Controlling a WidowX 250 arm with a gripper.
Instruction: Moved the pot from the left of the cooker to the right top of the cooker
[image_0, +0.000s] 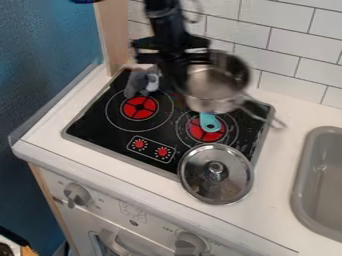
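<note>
1. So, your pot is tilted over the cooker's right rear, handle toward the counter.
2. Your gripper holds its left side.
3. A teal tool shows over the right burner.
4. Your lid straddles the cooker's front edge.
5. Something grey sits behind the left burner.
6. Rightward lies the sink.

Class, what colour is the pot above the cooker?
The pot is silvery grey: camera view.
</note>
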